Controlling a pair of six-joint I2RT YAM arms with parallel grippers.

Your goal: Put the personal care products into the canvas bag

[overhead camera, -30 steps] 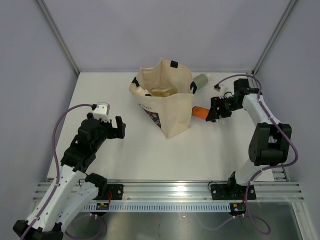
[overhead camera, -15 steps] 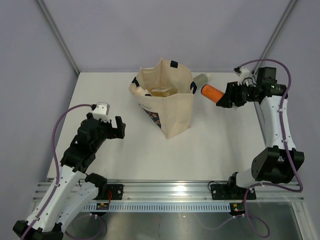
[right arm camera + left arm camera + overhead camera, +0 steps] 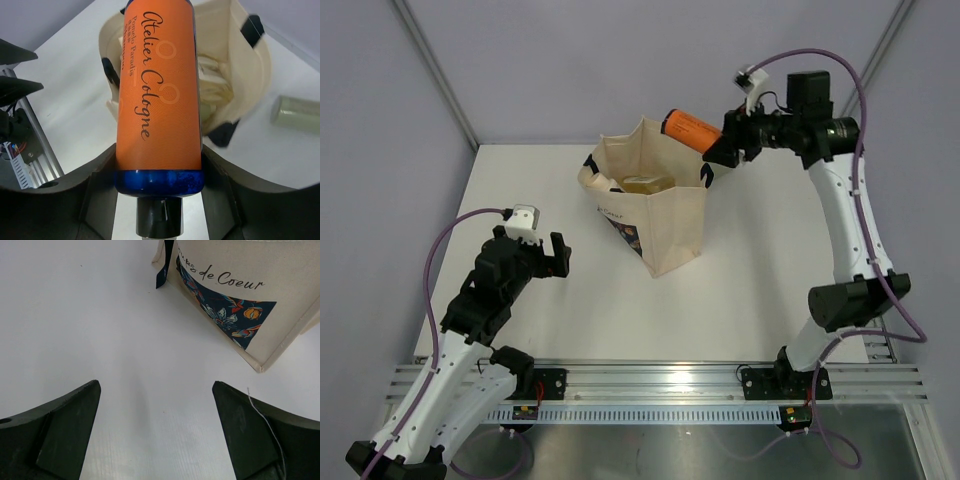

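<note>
1. The right claw (image 3: 720, 148) was raised high above the tabletop (image 3: 520, 180). Its two fingers were clamped on opposite sides of an orange bottle (image 3: 688, 127).
2. In the right wrist view, the right claw (image 3: 160, 172) gripped the orange bottle (image 3: 157, 95) at its lower part, beside a dark blue band. The black cap pointed back toward the claw. The body, lettered "Atelier Cologne", extended straight out ahead of the claw.
3. The canvas bag (image 3: 650, 215) stood upright on the tabletop, below and ahead of the right claw, with its mouth open. The free end of the orange bottle projected over the near rim of the bag. The bottle touched neither the bag nor the tabletop.
4. A pale yellowish object (image 3: 645, 183) lay inside the bag, below and ahead of the right claw. Its kind could not be told.
5. A green bottle (image 3: 295, 114) lay on its side on the tabletop, below the right claw and to its right. It lay near the canvas bag (image 3: 260, 60) but clear of it.
6. The left claw (image 3: 548, 262) stood with its fingers spread wide and gripped nothing.
7. In the left wrist view, bare tabletop showed between the fingers of the left claw (image 3: 157, 430).
8. The canvas bag (image 3: 240, 270) stood ahead of the left claw and to its right, well apart from the fingers. The side facing this claw carried a dark floral print and the lettering "de Coeur". A black strap hung at the bag's left corner.
</note>
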